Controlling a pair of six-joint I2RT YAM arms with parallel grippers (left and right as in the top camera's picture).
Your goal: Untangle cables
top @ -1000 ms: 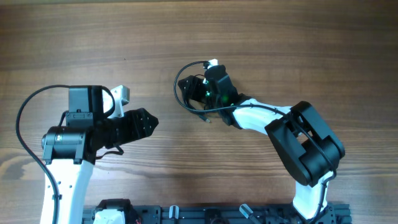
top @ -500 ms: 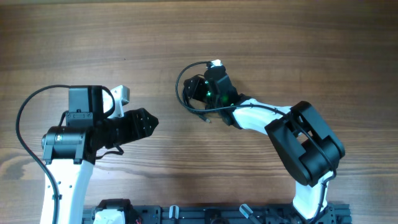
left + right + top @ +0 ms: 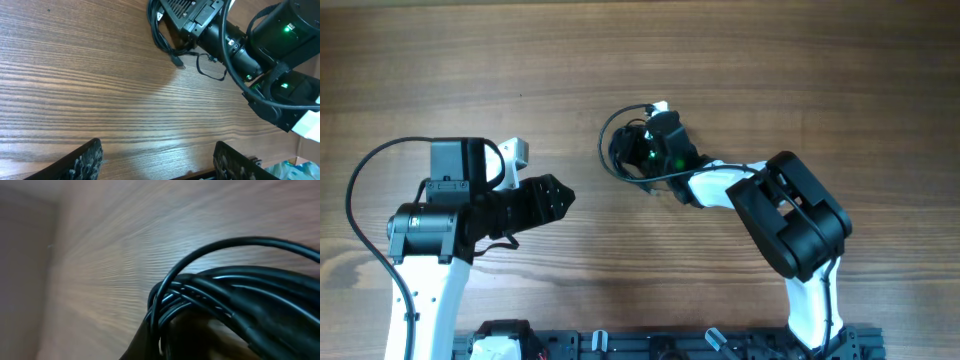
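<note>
The cables (image 3: 616,158) have bunched tighter as the right gripper (image 3: 634,152) has clamped fully onto the bundle, mid-tabletop (image 3: 770,60) toward the far edge. With that grasp made, separating strands can probably begin. The left gripper (image 3: 558,196) stands wide open and empty, well apart.

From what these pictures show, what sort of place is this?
Probably a robotics lab workbench. A wooden table holds two robot arms, the left arm and the right arm, mounted by a black rail at its near edge, with a small bundle of cables as the work piece.
</note>
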